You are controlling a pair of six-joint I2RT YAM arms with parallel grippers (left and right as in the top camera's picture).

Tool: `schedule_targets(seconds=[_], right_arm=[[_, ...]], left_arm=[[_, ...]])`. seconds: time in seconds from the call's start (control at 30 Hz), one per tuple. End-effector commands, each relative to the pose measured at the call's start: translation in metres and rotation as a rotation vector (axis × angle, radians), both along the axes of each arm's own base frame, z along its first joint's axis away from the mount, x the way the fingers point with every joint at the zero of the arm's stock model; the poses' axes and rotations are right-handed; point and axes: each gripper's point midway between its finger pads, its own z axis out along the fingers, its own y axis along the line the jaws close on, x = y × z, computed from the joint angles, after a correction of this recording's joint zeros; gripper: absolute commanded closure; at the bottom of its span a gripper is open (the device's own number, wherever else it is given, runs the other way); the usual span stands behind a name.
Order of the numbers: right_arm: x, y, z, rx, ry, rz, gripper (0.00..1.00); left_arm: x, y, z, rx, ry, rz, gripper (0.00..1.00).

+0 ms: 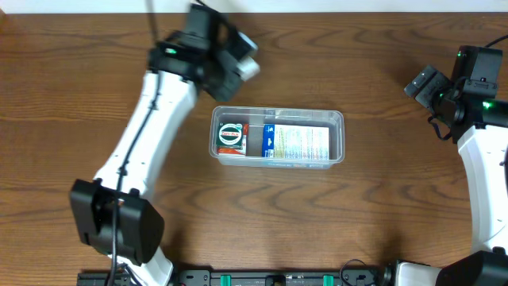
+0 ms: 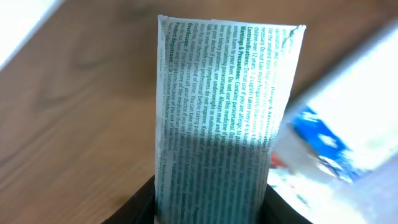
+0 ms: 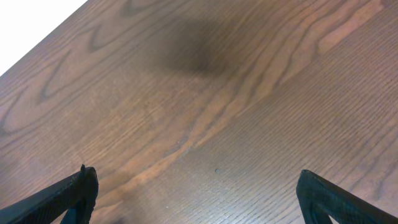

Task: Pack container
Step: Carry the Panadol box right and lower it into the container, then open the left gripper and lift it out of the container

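The clear plastic container (image 1: 336,121) stands mid-table. It holds a white and blue box (image 1: 298,143) on the right and a red, white and green box (image 1: 232,137) on the left. My left gripper (image 1: 238,62) is up and left of the container, holding a small white box with green print (image 2: 221,118); the box shows as a white end in the overhead view (image 1: 249,68). The container's blurred edge shows in the left wrist view (image 2: 336,124). My right gripper (image 1: 419,82) is open and empty over bare table at the far right, its fingertips wide apart (image 3: 196,196).
The wooden table (image 1: 357,222) surrounds the container. The left arm (image 1: 143,143) slants from the front left base to the back. The right arm (image 1: 484,159) stands along the right edge.
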Motion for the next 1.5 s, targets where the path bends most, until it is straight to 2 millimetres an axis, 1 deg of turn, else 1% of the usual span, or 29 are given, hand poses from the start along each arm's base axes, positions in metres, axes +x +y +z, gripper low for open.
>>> schedule_targets(seconds=[0.0, 0.13, 0.17, 0.27, 0.4, 0.57, 0.67, 0.9, 1.07, 1.2, 1.3, 1.4, 1.43, 1.47], right_arm=[[0.000, -0.002, 0.001, 0.004, -0.001, -0.011, 0.01], [0.000, -0.002, 0.001, 0.004, -0.001, -0.010, 0.01], [0.000, -0.002, 0.001, 0.004, -0.001, -0.010, 0.01], [0.000, -0.002, 0.001, 0.004, -0.001, -0.010, 0.01], [0.000, -0.002, 0.001, 0.004, -0.001, -0.010, 0.01], [0.000, -0.002, 0.001, 0.004, -0.001, -0.010, 0.01], [0.000, -0.002, 0.001, 0.004, -0.001, -0.010, 0.01], [0.000, -0.002, 0.001, 0.004, -0.001, -0.010, 0.01], [0.000, -0.002, 0.001, 0.004, 0.000, -0.010, 0.01], [0.000, -0.002, 0.001, 0.004, 0.000, -0.010, 0.01], [0.000, -0.002, 0.001, 0.004, -0.001, -0.010, 0.01], [0.000, -0.002, 0.001, 0.004, 0.000, -0.010, 0.01], [0.000, -0.002, 0.001, 0.004, -0.001, -0.010, 0.01], [0.000, -0.002, 0.001, 0.004, -0.001, -0.010, 0.01]], left_arm=[[-0.020, -0.031, -0.005, 0.020, 0.022, -0.102, 0.61], [-0.044, -0.065, -0.007, 0.029, 0.038, -0.195, 0.60], [-0.051, -0.073, -0.007, 0.032, 0.043, -0.218, 0.56], [-0.065, -0.089, -0.009, 0.039, 0.055, -0.267, 0.51], [-0.080, -0.104, -0.016, 0.054, 0.075, -0.322, 0.50], [-0.090, -0.119, -0.028, 0.045, 0.108, -0.415, 0.51], [-0.092, -0.125, -0.037, 0.030, 0.136, -0.434, 0.51], [-0.088, -0.127, -0.058, 0.048, 0.172, -0.433, 0.51], [-0.081, -0.131, -0.055, 0.035, 0.138, -0.431, 0.51], [-0.074, -0.126, -0.050, 0.063, 0.102, -0.400, 0.51], [-0.062, -0.113, -0.038, 0.074, 0.070, -0.262, 0.51], [-0.045, -0.090, -0.013, 0.052, 0.026, -0.062, 0.50], [-0.040, -0.079, -0.001, 0.029, 0.010, 0.008, 0.49], [-0.037, -0.070, 0.009, 0.000, -0.001, 0.064, 0.45]])
